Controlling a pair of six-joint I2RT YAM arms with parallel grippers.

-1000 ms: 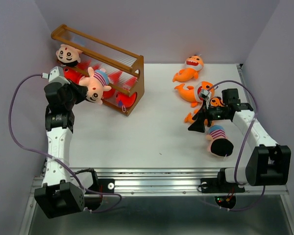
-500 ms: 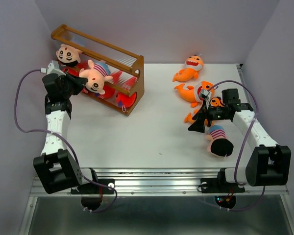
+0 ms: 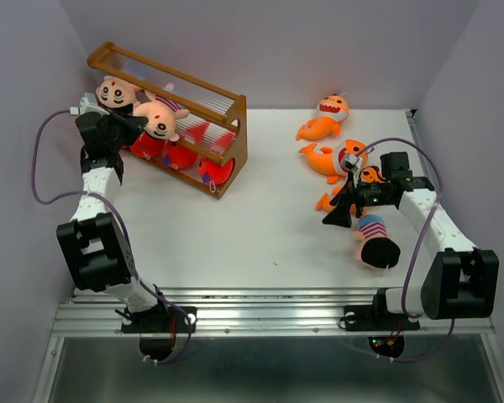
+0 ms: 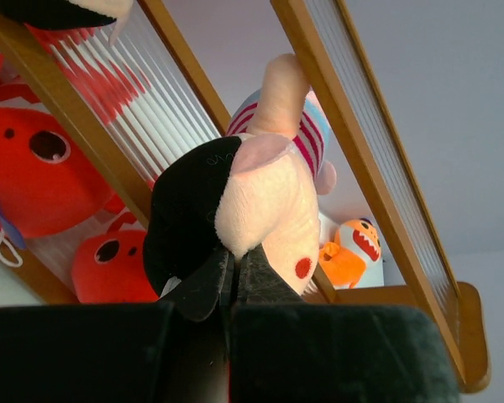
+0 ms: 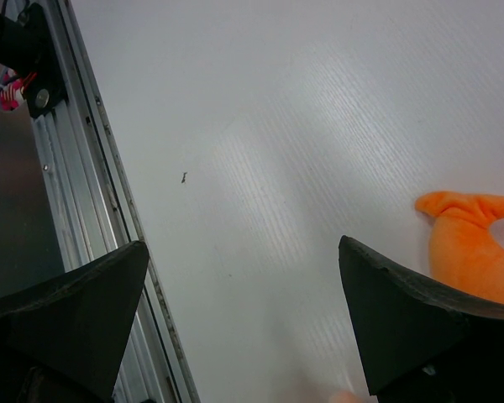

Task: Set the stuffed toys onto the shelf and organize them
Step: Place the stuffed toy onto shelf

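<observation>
While left end effector [image 4: 233, 270] pinches boy plush [image 4: 260, 201] at shelf [image 3: 238, 138], right end effector [image 5: 244, 323] spread wide over table [image 5: 277, 126]

White table [image 3: 260, 222], metal rail [image 3: 269, 304] along its near edge.

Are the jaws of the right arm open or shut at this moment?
Open. In the right wrist view the jaws stand far apart, with bare table between them and nothing held.

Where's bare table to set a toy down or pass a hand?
Free: the table between the shelf and the orange sharks. Crowded: around the right gripper, and low in the shelf with red sharks.
</observation>
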